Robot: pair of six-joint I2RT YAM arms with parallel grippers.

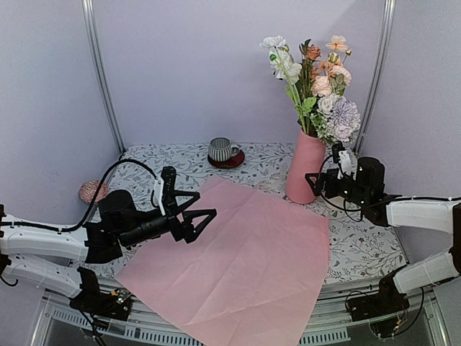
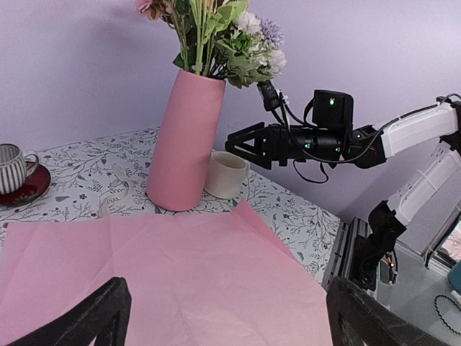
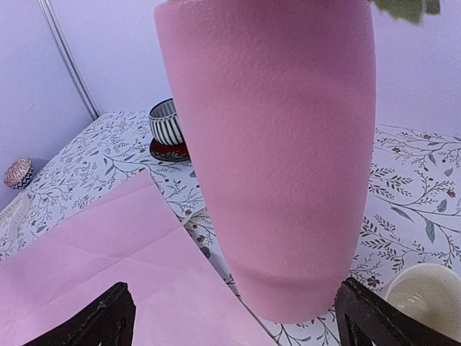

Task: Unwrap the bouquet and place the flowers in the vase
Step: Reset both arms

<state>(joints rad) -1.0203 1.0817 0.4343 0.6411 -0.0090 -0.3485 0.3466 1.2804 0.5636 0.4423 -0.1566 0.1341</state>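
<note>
Both my pairs of fingers stand wide apart and hold nothing. The vase [image 1: 305, 167] stands upright at the far right of the desk [image 1: 360, 245], its long axis straight up, and the flowers [image 1: 317, 86] rise out of its mouth, so I judge the placing done and the next thing for me is to draw clear. What matters is that the vase lies dead ahead of my right fingers [image 2: 241, 144], just beyond their tips. My left fingers [image 1: 205, 210] hover well apart from it, over the unfolded pink paper [image 1: 238, 259], so the right arm is much the nearer. I reckon a pull straight back along my own line keeps me off the wall, while any sideways swing could tip something that tall. My right wrist view shows the vase's pink wall filling much of the space ahead, and I cannot tell from it whether I touch. The left wrist view shows a sliver of air between tips and vase, and the cream cup [image 2: 227, 173] just beside the base, below my fingers. Only the top view shows the whole spray of blooms, though all three show the striped mug [image 1: 220, 150]
</note>
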